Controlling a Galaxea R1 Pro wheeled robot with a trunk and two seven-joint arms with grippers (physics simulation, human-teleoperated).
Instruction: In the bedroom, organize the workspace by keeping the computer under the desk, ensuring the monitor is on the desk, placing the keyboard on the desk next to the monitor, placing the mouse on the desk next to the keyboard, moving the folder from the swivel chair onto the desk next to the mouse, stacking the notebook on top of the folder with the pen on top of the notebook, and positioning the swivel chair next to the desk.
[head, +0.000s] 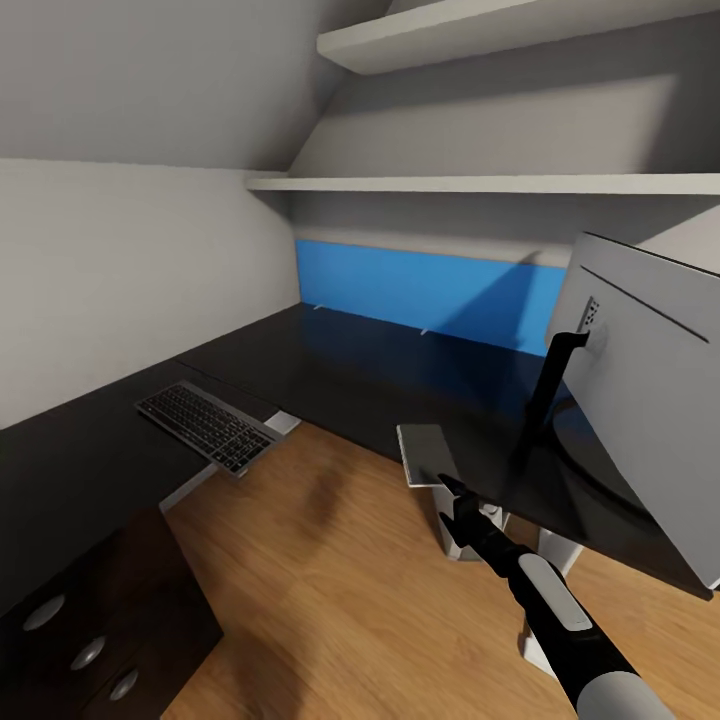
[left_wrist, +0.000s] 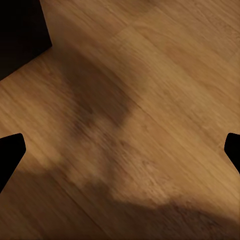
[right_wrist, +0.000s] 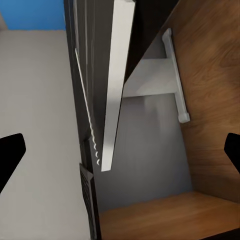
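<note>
A dark drawer unit (head: 95, 640) with three round knobs is being seen at the head view's lower left, shut, so its contents cannot be told. Above it the black desk (head: 330, 370) is running along the grey wall and round the corner. The keyboard (head: 208, 427) is lying on the desk at its front edge, one corner jutting out over the wood floor (head: 330, 590). A blue panel (head: 420, 290) is standing against the back wall behind the desktop, and two pale shelves (head: 480, 184) are being carried above it, bare as far as can be seen. A small grey slab (head: 428, 455) is projecting from the desk's front edge. The right gripper (head: 452, 492) is being held just below that slab, its dark fingers pointing at it; in the right wrist view its fingertips (right_wrist: 11, 155) are spread wide and nothing is being gripped. The monitor (head: 650, 350) is standing on the desk at far right, silver back showing. In the left wrist view the left gripper's fingertips (left_wrist: 10, 152) are likewise parted over bare floor.
</note>
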